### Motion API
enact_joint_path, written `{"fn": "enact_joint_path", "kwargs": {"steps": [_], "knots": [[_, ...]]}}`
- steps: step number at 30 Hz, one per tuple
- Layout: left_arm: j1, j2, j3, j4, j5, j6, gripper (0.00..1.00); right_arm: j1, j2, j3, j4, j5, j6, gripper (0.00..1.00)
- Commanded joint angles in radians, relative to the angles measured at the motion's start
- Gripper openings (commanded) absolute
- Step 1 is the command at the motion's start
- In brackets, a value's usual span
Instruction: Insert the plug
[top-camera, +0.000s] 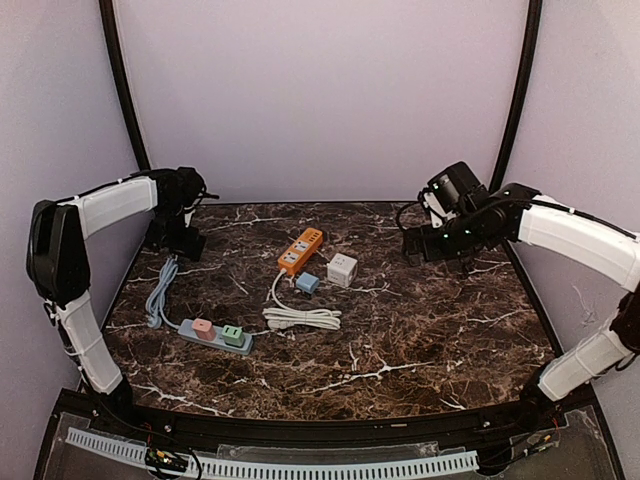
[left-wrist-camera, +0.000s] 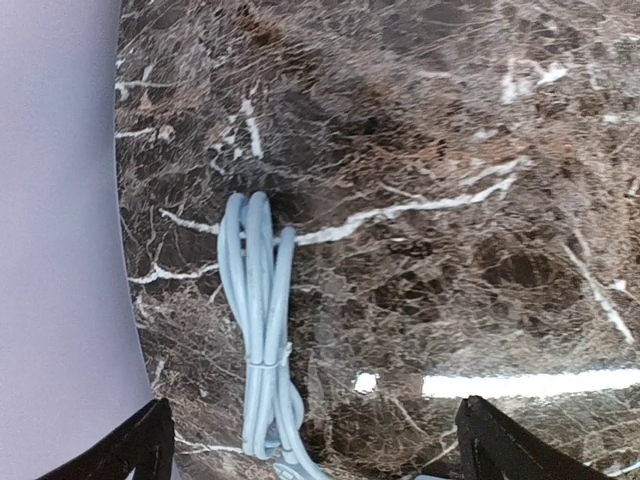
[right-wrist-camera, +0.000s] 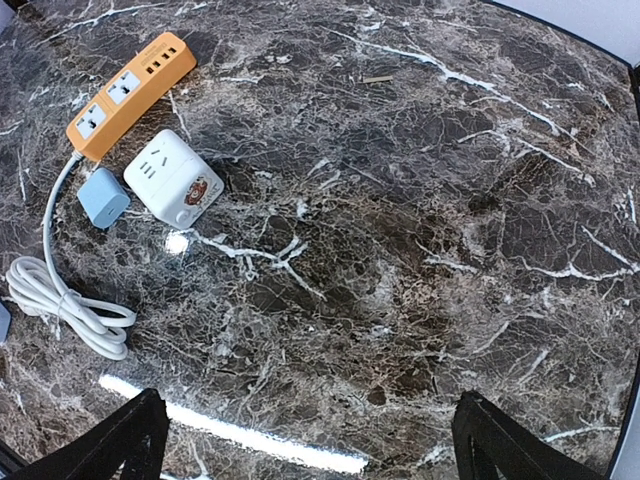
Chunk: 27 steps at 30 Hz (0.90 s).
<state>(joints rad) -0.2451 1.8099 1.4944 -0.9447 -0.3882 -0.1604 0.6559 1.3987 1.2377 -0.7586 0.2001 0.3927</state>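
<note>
1. Over the table (top-camera: 450, 340), top view: I see the left gripper (top-camera: 178, 240) at the far-left edge and the right gripper (top-camera: 433, 245) far right. The blue plug (top-camera: 307, 283) lies mid-table, just beside the white cube adapter (top-camera: 342, 269); open marble runs from there to the right edge.
2. Left wrist: my fingers (left-wrist-camera: 140, 450) stand wide, holding nothing, over the grey cable bundle (left-wrist-camera: 260, 330) near the table's left edge.
3. Right wrist: fingers (right-wrist-camera: 130, 440) wide and empty; the blue plug sits at far left, beside the orange power strip (right-wrist-camera: 130, 95), well apart from them.
</note>
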Motion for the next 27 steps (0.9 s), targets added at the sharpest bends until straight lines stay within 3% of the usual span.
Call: {"fn": "enact_joint_path", "kwargs": {"steps": [1,18,27], "knots": [[-0.053,-0.037,0.063,-0.052,0.100,0.004,0.99,-0.011,0.018,0.046,0.008,0.006,-0.011,0.99],[-0.228,0.183,0.253,0.125,0.430,-0.059,0.99,-0.009,-0.024,0.020,-0.017,-0.012,0.028,0.99],[-0.274,0.364,0.393,0.217,0.483,-0.036,0.99,-0.010,-0.058,0.017,-0.064,-0.009,0.047,0.99]]}}
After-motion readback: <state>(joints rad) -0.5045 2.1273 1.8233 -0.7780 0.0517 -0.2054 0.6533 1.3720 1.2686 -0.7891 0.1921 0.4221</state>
